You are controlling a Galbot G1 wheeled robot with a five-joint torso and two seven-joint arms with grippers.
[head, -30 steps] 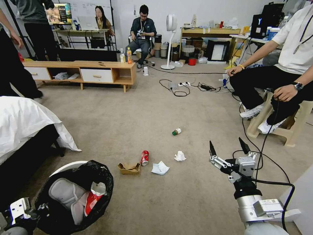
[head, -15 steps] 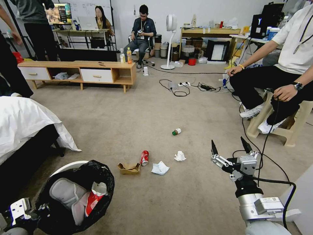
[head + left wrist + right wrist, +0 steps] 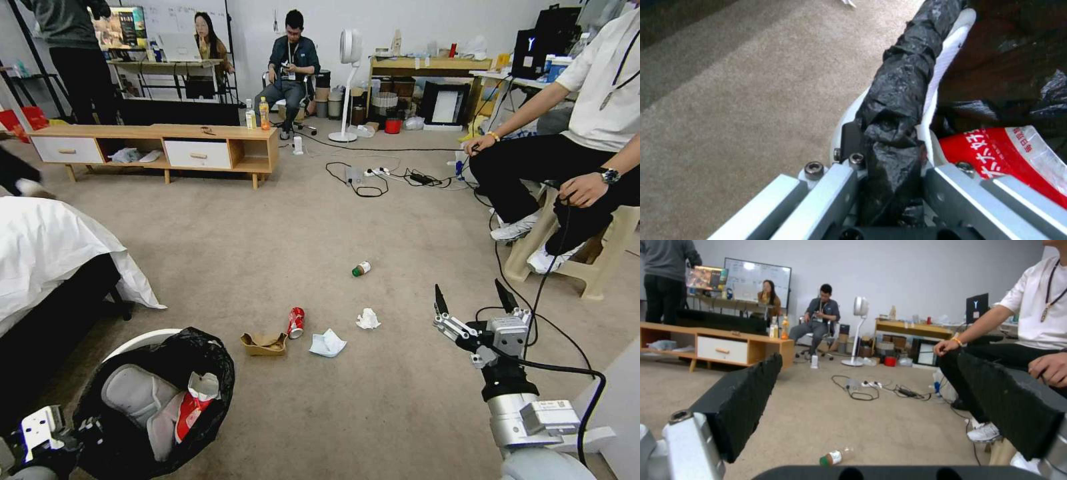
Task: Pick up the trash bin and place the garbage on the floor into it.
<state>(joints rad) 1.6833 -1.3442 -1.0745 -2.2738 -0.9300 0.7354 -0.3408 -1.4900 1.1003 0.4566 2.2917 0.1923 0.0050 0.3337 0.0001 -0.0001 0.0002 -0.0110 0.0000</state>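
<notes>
In the head view, the trash bin [image 3: 157, 393] is seen low on the robot's left, tilted toward the camera, its white rim lined with a crinkly black bag [image 3: 203, 353]. A red snack wrapper [image 3: 189, 413] and a scrap of white paper are seen inside it against grey padded objects. The left gripper [image 3: 70, 433] is found at the bin's near edge, partly hidden by the bag. Ahead, on the floor [image 3: 267, 227], the garbage is spread: torn brown cardboard [image 3: 264, 343], a red soda can [image 3: 295, 322] just beside it, a flat white tissue [image 3: 327, 343] next to the can, a crumpled tissue [image 3: 367, 319] a little farther on, and a green-capped bottle [image 3: 361, 269] lying on its side well beyond them. The right gripper [image 3: 473, 301] is held above the carpet to the right of the tissues, its two black fingers spread apart and touching nothing.

In the left wrist view, the left gripper [image 3: 889, 156] is seen pinching the bin's bag-wrapped rim [image 3: 907, 76], one finger outside the white wall and one inside (the red wrapper [image 3: 1009, 156] lies right beside the inner finger). Carpet is seen beneath the bin.

In the right wrist view, the right gripper [image 3: 880, 390] is shown with its black pads [image 3: 744, 390] wide apart, and the green-capped bottle [image 3: 835, 456] is framed low between them, on the carpet some way ahead.
</notes>
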